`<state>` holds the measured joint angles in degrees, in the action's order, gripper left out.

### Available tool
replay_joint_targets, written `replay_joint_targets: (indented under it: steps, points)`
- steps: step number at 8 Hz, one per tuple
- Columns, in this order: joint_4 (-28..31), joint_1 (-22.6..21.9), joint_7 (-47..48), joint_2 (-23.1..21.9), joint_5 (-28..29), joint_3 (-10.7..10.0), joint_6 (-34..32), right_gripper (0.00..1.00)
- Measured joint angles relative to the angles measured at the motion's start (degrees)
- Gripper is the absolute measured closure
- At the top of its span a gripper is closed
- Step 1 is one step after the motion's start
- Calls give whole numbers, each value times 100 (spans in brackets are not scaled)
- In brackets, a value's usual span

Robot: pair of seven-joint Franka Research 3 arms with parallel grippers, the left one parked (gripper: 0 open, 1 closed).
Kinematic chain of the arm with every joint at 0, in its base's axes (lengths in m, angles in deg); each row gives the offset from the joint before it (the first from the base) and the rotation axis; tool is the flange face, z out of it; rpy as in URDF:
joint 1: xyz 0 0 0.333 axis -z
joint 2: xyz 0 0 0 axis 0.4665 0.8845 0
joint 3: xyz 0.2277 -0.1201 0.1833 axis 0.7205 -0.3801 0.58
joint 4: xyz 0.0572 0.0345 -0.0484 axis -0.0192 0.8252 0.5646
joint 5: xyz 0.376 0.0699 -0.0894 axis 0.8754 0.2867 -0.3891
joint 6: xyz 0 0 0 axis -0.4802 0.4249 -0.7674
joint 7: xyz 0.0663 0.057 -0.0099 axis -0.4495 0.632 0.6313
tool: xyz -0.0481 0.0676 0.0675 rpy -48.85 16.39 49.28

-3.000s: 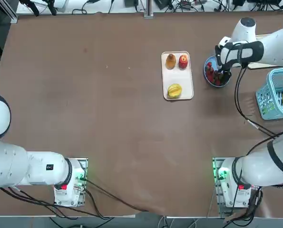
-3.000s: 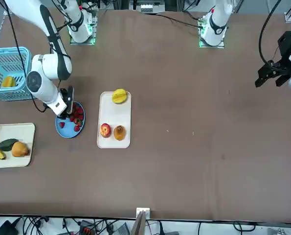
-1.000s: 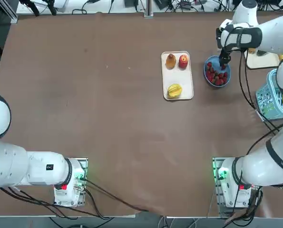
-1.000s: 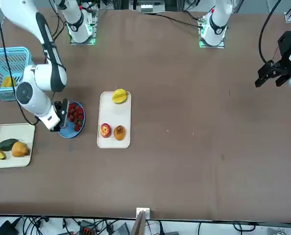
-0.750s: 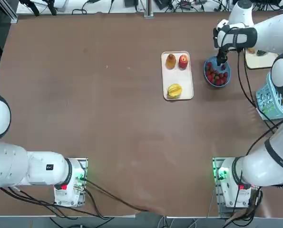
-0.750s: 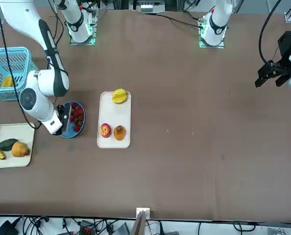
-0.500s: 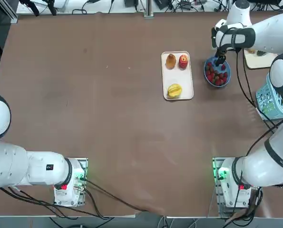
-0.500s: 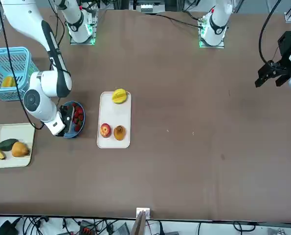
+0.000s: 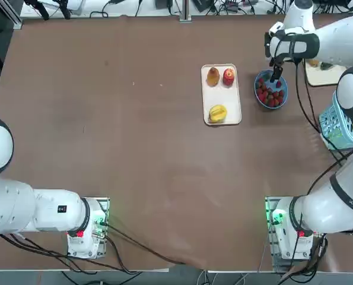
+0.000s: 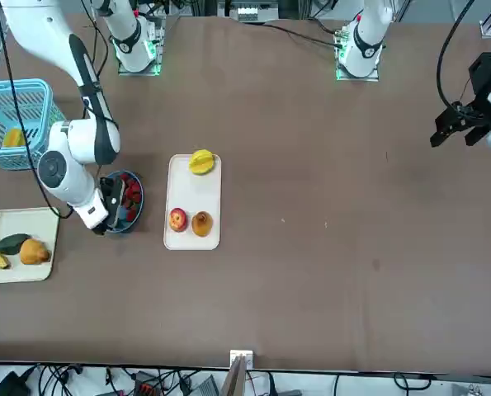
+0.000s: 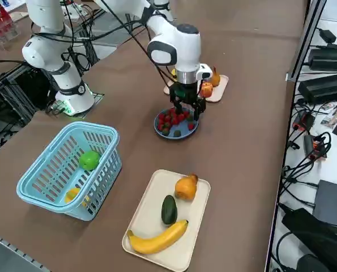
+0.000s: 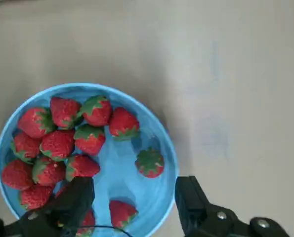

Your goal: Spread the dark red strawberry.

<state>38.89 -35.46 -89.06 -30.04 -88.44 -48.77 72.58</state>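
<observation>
In the top view, the right gripper (image 9: 277, 73) is hovering over the far edge of a blue plate (image 9: 284, 90), and the strawberries (image 9: 269, 95) are lying in that plate, between a white tray (image 9: 228, 109) and a turquoise basket (image 9: 331, 130). In the front view, the gripper is covering part of the plate, with red berries showing beside it. In the right side view, most strawberries are sitting bunched together in the plate, near a cream tray (image 11: 152, 218) that is holding a banana (image 11: 158, 239). In the right wrist view, the fingers (image 12: 80, 202) are standing wide apart, released, and two strawberries are lying apart from the main cluster.
</observation>
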Motion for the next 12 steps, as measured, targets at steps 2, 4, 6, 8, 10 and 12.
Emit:
replay_joint_targets:
  steps: [2,4,6,8,10,12]
  points:
    - [-786,22,342,-215,456,-59,-1240,0]
    - [-1885,141,1103,-433,659,-92,-2707,0]
    - [-2698,138,2157,-566,689,-68,-3618,0]
    - [-2975,108,3601,-828,688,-31,-3997,0]
    - [-3026,82,5158,-1250,686,-30,-4388,0]
    - [-2977,84,6313,-1716,583,-31,-4595,0]
